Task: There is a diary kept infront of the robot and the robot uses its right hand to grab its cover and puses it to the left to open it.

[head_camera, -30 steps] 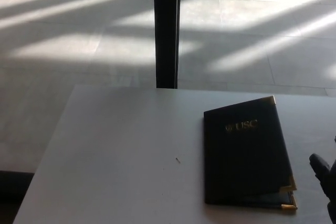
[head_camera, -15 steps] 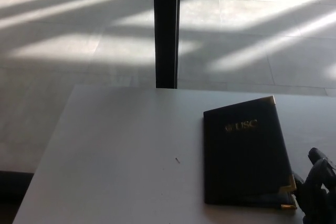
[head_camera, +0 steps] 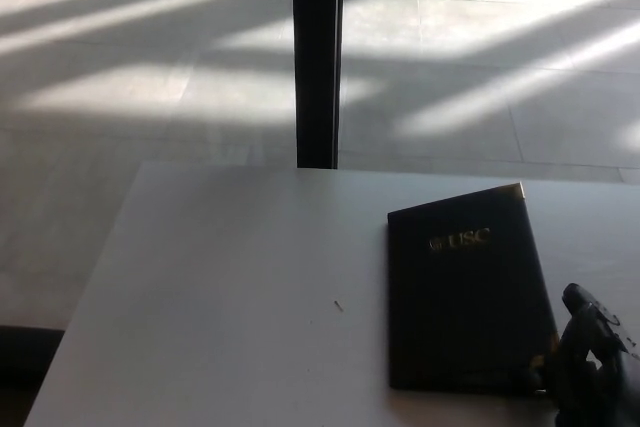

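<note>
We see a dark diary (head_camera: 465,292) lying closed on a pale grey worktop (head_camera: 240,287), toward its right side and slightly rotated so that its far right corner points away from us. Gold lettering reading "USC" (head_camera: 462,240) sits on the upper part of the cover, and a gold metal corner (head_camera: 515,190) shows at the far right corner. The near right corner of the diary is covered by our right hand (head_camera: 590,362), which comes in from the lower right edge of the picture. The hand is black and sits right against the diary's near right corner and right edge; its fingers (head_camera: 580,305) curl over that corner, but we cannot tell whether they actually grip the cover or merely rest against it, since the hand is dark and partly cut off by the frame. The cover appears slightly raised at that corner.

A tiny brownish speck (head_camera: 339,305) lies on the bare worktop left of the diary, well apart from it. Beyond the far edge of the worktop a black upright post (head_camera: 318,57) rises from a tiled floor (head_camera: 150,67) streaked with bands of sunlight and shadow. Our left hand does not show.
</note>
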You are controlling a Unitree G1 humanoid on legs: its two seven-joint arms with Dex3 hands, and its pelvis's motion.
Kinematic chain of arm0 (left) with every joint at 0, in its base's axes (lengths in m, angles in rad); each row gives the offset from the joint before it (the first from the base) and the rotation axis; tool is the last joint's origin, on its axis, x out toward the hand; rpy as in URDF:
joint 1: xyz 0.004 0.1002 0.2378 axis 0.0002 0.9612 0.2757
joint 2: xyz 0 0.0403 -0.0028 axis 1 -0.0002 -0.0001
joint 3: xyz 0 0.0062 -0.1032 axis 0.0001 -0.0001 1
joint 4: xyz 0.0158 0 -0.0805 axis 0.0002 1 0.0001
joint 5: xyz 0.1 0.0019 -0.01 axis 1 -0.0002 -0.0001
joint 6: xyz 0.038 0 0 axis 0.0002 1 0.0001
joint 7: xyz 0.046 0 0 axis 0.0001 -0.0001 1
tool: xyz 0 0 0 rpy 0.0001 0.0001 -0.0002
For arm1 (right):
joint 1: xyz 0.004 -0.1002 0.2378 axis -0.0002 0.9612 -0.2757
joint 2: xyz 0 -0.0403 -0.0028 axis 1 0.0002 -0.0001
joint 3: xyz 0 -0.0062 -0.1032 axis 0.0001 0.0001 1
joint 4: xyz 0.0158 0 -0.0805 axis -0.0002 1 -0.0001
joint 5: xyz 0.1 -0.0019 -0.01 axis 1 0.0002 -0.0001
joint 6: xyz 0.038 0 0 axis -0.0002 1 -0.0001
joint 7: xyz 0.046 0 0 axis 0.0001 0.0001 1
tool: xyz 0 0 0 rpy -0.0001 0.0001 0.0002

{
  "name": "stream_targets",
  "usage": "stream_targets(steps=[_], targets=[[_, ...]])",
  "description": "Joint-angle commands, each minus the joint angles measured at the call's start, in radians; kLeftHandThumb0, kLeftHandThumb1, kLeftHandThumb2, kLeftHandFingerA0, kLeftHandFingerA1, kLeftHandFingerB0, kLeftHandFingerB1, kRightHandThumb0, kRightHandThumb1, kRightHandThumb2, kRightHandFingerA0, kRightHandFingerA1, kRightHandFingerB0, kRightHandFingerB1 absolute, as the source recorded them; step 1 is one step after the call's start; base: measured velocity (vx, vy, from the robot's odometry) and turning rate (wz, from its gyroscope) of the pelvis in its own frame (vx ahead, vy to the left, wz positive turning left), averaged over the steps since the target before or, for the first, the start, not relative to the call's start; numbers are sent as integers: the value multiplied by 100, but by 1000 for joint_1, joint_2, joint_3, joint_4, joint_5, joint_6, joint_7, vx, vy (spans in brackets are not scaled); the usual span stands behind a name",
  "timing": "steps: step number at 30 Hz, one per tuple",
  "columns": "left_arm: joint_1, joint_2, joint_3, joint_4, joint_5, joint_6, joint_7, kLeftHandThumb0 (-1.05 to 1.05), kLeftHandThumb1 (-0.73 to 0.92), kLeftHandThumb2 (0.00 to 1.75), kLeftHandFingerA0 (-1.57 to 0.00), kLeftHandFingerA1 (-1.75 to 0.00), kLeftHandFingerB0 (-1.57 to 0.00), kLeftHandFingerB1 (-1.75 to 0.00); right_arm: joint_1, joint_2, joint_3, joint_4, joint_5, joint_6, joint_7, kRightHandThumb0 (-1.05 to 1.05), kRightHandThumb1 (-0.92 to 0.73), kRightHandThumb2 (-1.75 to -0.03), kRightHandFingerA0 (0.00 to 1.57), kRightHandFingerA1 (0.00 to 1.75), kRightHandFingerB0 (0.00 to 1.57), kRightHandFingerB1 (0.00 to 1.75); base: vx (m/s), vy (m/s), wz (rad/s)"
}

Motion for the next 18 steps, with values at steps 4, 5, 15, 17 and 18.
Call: stream_targets(steps=[4, 5, 15, 17, 18], targets=[[-1, 31, -2, 0, -13, 6, 0, -105, 81, 165, -62, -138, -23, -112, 0, 141, 140, -25, -24, -17, -55, -68, -92, -82, 27, 44, 19, 39, 0, 0, 0], [-2, 31, -1, 1, -14, 4, 0, -105, 81, 165, -65, -140, -29, -115, 0, 140, 148, -26, -20, -21, -61, -67, -92, -82, 27, 45, 19, 39, 0, 0, 0], [-3, 36, -13, 1, -11, -5, -13, -105, 77, 163, -54, -134, -5, -102, 63, 178, 229, -27, 21, -36, -98, -70, -92, -82, 26, 46, 18, 38, 0, 0, 0], [-5, 35, -15, 3, -8, -6, -2, -105, 75, 163, -66, -141, -7, -102, 73, 182, 239, -20, 26, -40, -100, -71, -92, -81, 26, 47, 19, 38, 0, 0, 0], [-4, 36, -22, 1, -1, -3, 4, -105, 78, 165, -57, -136, -2, -100, 80, 201, 260, -13, 24, -41, -113, -75, -92, -79, 29, 48, 21, 38, 0, 0, 0]])
